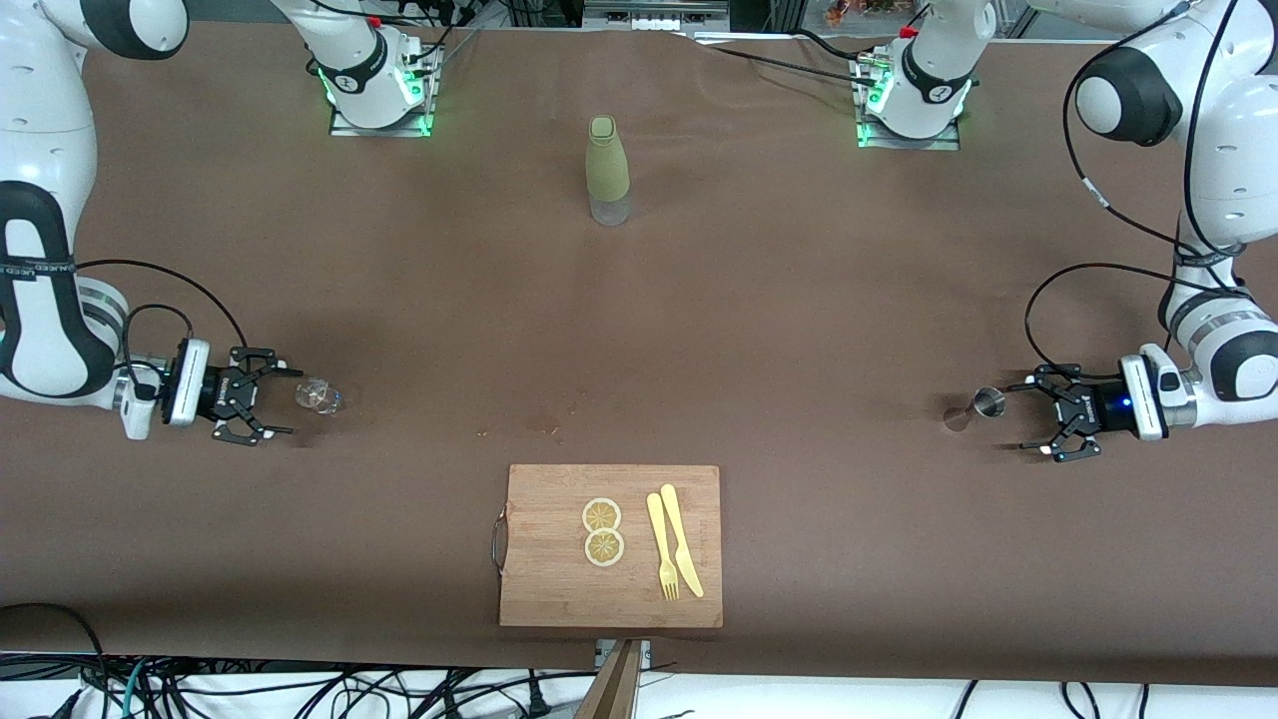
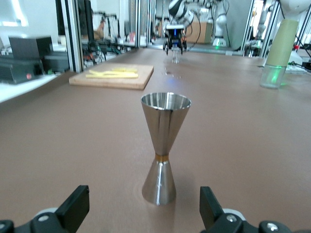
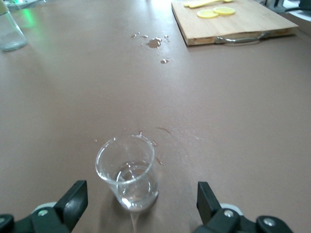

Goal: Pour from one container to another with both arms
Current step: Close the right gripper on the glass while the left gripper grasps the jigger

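We see nothing poured yet: the left tool (image 1: 1030,417) gapes wide just beside the upright jigger (image 1: 988,401) at its tabletop end, the right tool (image 1: 268,406) gapes beside the glass cup (image 1: 319,396), so gripping, lifting and pouring remain.

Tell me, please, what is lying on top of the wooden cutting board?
On the cutting board lie two lemon slices, a yellow fork and a yellow knife. Nothing covers them; what is underneath them cannot be seen.
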You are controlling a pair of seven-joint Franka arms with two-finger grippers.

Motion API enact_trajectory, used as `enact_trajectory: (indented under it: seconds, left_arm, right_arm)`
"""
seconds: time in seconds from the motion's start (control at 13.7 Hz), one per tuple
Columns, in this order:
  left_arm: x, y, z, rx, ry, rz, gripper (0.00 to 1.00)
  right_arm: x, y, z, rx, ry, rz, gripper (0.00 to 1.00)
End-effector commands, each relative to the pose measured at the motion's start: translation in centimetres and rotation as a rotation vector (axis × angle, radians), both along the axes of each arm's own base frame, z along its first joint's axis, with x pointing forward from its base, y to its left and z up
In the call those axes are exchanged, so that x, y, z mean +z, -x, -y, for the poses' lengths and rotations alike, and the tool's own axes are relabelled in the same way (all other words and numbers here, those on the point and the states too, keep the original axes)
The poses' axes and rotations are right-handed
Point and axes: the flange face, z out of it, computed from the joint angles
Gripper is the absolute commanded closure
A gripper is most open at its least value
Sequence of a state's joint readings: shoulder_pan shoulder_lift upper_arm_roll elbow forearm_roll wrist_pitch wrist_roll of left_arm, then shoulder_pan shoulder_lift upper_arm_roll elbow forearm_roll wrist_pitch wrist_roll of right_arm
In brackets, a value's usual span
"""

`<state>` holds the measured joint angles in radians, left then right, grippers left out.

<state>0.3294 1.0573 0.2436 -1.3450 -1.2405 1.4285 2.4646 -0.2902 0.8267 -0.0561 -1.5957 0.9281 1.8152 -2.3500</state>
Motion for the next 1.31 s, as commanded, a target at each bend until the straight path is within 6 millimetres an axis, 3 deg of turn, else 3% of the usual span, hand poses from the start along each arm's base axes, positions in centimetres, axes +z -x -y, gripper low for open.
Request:
enact_trajectory:
  seconds: [0.0,0.36,0.8,1.02,1.17,1.24]
  left_arm:
    - [-1.2,-1.0,2.0,-0.005,0.052,0.071,0.0]
    - [-1.9,-1.0,4.0,-0.038,0.088,0.06,0.01]
    - [-2.0,-1.3,4.9,-0.054,0.089,0.059,0.2]
    - [-2.0,-1.2,5.0,-0.057,0.089,0.058,0.23]
    - [-1.9,-1.1,5.1,-0.065,0.098,0.056,0.24]
    - [-2.0,-1.1,5.0,-0.065,0.096,0.055,0.3]
  right_arm:
    - [-1.4,0.3,-0.3,0.017,-0.059,0.033,0.0]
    - [-3.6,1.0,-1.3,0.018,-0.129,0.039,0.0]
    - [-5.4,1.3,-2.6,0.004,-0.212,0.066,0.02]
    - [-5.4,1.4,-2.9,0.013,-0.222,0.07,0.11]
    - [-5.7,1.5,-3.0,0.013,-0.226,0.064,0.25]
    - [-5.7,1.5,-3.0,0.017,-0.227,0.073,0.32]
